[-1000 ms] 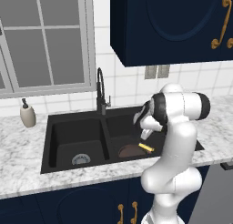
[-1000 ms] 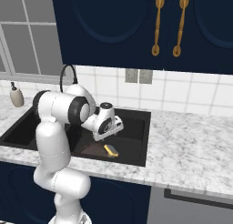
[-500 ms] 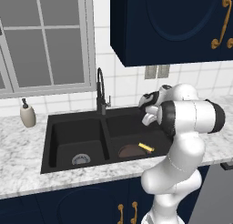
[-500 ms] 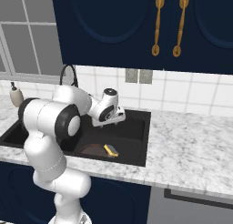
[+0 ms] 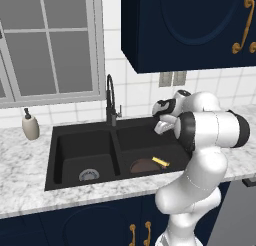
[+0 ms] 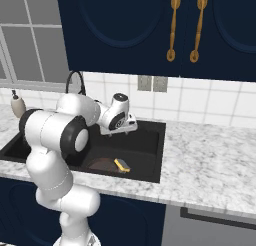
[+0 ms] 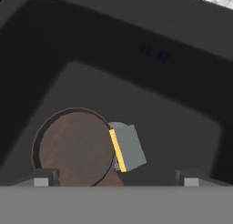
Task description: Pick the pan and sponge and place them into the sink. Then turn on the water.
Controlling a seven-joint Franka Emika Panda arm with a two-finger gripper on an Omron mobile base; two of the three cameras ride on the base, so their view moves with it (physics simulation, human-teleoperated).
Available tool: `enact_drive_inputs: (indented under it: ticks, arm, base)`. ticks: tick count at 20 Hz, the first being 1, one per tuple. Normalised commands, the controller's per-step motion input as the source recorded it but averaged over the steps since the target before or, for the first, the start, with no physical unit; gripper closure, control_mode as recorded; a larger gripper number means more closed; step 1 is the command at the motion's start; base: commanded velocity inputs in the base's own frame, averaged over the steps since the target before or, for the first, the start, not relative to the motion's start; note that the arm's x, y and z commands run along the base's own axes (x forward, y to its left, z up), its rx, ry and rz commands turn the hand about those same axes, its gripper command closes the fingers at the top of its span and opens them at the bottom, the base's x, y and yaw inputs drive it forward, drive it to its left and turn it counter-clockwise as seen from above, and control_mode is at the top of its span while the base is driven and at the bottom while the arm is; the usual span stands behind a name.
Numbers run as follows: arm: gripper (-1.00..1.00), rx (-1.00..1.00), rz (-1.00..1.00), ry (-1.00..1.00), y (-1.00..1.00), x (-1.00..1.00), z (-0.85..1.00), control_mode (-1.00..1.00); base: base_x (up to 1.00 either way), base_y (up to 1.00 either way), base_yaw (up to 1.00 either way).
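We have the tool [image 7: 113,180] spread wide and empty, hanging above the right basin of the black double sink [image 5: 60,145], with both fingertips [image 7: 43,178] low in the hand view and nothing between them. Directly below the tool, on the basin floor, lies the dark brown frying pan [image 7: 75,145]; the yellow sponge [image 7: 127,148] rests just beside it, touching or slightly overlapping its rim on the side nearer the tool's other finger. In the right base view we see the pan [image 6: 102,165] and sponge [image 6: 121,165] together near the basin's front wall, so we judge the placing done and only the water left.

The thing we must handle next is the faucet [image 5: 111,102], standing behind the divider, off to the tool's side and farther back than the pan. We judge it rigid and fixed, its black finish probably smooth and slippery, so a pinch could slide off. Its side lever is too small for us to make out clearly; we would take hold there, or push it with one finger, rather than grip the coiled neck, which we expect would give nothing
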Motion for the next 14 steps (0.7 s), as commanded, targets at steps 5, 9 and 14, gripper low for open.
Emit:
enact_drive_inputs:
  ticks: [5, 9, 14]
  arm:
    - [-1.0, 0.26, -0.35, -0.15, 0.45, 0.07, 0.11, -1.0]
    - [-1.0, 0.26, -0.41, -0.09, 0.6, 0.15, 0.08, -1.0]
    - [-1.0, 0.23, -0.33, 0.01, 0.31, 0.23, 0.02, -1.0]
  base:
    - [0.0, 0.0, 0.0]
    - [0.0, 0.0, 0.0]
    - [0.0, 0.0, 0.0]
